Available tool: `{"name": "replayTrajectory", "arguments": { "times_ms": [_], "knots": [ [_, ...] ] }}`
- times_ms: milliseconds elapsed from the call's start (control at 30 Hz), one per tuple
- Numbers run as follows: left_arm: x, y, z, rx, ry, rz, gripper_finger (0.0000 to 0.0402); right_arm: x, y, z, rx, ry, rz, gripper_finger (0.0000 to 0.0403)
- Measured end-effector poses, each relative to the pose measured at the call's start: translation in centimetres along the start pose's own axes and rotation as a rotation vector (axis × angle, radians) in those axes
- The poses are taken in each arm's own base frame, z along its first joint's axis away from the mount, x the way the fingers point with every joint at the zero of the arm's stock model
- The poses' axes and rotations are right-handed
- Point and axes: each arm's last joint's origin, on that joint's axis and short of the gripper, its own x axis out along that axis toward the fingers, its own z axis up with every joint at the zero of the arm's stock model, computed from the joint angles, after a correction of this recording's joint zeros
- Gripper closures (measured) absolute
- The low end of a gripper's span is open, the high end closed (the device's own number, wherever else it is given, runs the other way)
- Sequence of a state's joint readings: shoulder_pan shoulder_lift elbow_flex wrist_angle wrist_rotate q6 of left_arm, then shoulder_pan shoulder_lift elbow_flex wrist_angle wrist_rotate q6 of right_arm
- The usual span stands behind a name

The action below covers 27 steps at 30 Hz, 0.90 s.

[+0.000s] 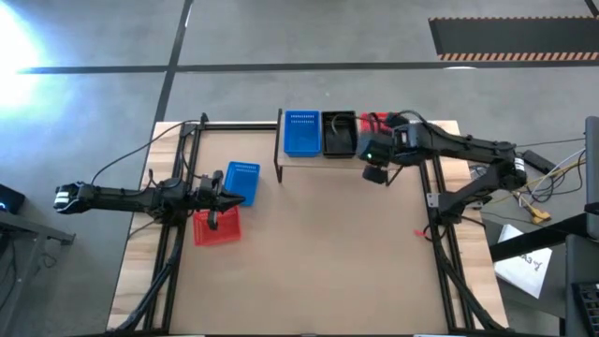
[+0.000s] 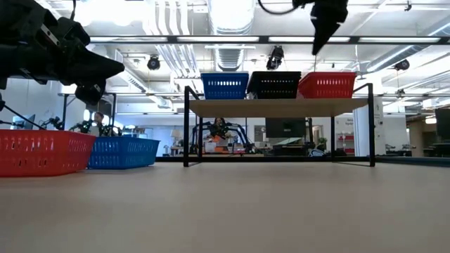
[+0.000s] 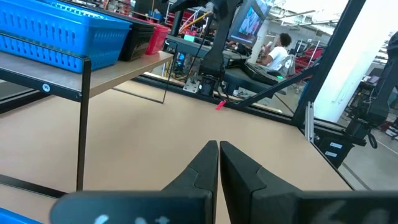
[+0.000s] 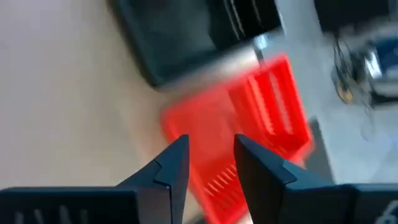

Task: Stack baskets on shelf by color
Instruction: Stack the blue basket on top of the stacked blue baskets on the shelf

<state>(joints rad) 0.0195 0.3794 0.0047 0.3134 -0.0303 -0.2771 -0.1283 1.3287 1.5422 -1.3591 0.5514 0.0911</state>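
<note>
Left end effector [image 1: 227, 198], fingers pressed together, hovers over red basket [image 1: 217, 227] and blue basket [image 1: 242, 182] on counter [image 1: 328, 253] left of shelf [image 2: 278, 107], which holds blue [image 1: 301, 133], black [image 1: 339, 134], red [image 2: 327, 85] baskets; right end effector [image 4: 211, 155], slightly spread, empty, above the shelf's red one.

The wide tan surface [image 1: 318, 243] lies open in front of the black-legged wooden shelf [image 1: 318, 161], while red [image 1: 217, 227] and blue [image 1: 241, 182] plastic mesh baskets crowd its left side.
</note>
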Motion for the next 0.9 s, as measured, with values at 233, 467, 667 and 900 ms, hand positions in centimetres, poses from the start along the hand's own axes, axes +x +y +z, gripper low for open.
{"name": "replayTrajectory", "arguments": {
  "times_ms": [233, 467, 667, 900],
  "knots": [
    [0.0, 0.0, 0.0, 0.000, 0.000, 0.000, 0.0402, 0.6, 6.1, -1.6, 0.027, -0.287, 0.119, 0.0317],
    [0.0, 0.0, 0.1, -0.025, -0.011, -0.003, 0.0402, 3.4, 15.3, -5.1, 0.005, -0.505, 0.281, 0.0347],
    [0.0, 0.0, 0.1, -0.025, -0.009, -0.003, 0.0402, 4.8, 21.2, -8.9, 0.086, -0.598, 0.294, 0.0361],
    [0.0, -0.1, 0.3, -0.025, -0.037, -0.006, 0.0402, 5.6, 25.8, -11.7, 0.179, -0.711, 0.065, 0.0364]
  ]
}}
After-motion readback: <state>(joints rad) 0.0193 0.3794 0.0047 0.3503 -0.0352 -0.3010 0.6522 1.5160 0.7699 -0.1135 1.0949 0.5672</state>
